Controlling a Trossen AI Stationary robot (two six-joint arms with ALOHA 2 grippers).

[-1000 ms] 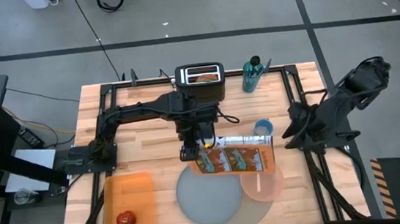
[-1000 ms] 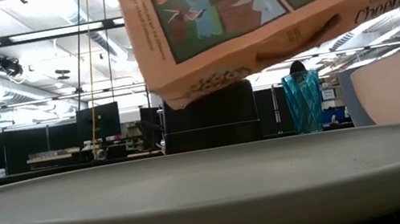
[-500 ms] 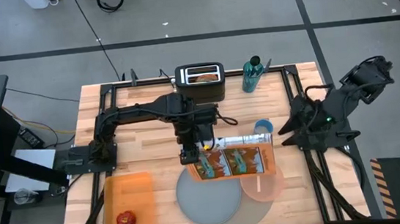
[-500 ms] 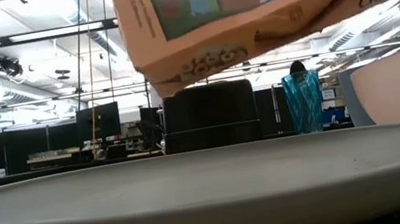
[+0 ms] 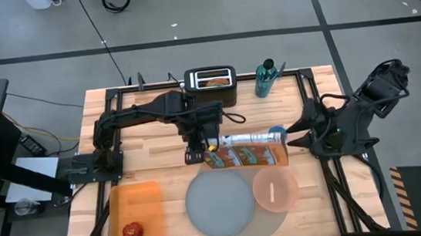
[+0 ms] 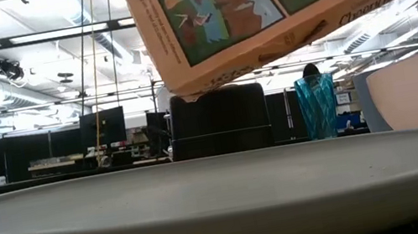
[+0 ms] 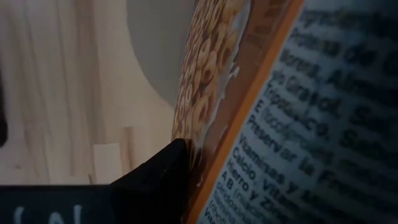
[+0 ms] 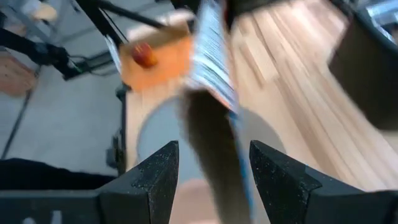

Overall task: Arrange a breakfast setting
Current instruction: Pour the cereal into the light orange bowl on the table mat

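My left gripper (image 5: 200, 151) is shut on a cereal box (image 5: 246, 155) and holds it above the table, just beyond the grey-blue plate (image 5: 219, 202). The plate and the translucent pink bowl (image 5: 274, 191) rest on the round grey mat (image 5: 271, 219). The small blue cup (image 5: 277, 132) stands behind the box, partly hidden. My right gripper (image 5: 293, 135) is part open, slanting down, right of the box's far end (image 8: 211, 56). The red apple (image 5: 132, 232) lies on an orange tray. A tan bagel (image 5: 214, 77) sits in the toaster. No spoon shows. My left gripper holds the cereal box by its left end (image 5: 211, 157), pinched between the two fingers. One finger (image 7: 155, 180) lies on the printed face beside the edge; the other is hidden by the box. The box is lifted clear and tilted, as the low view (image 6: 275, 4) shows.
A black toaster (image 5: 211, 88) and a teal bottle (image 5: 266, 79) stand at the far edge. The orange tray (image 5: 135, 203) lies at the near left. Bare wood shows on the far left between the left arm's base and the toaster.
My left gripper has gone toward the far edge with the cereal box, which was over the plate and bowl and now stands beyond them, tipped more onto its long edge. My right arm has reached out toward the box's right end.
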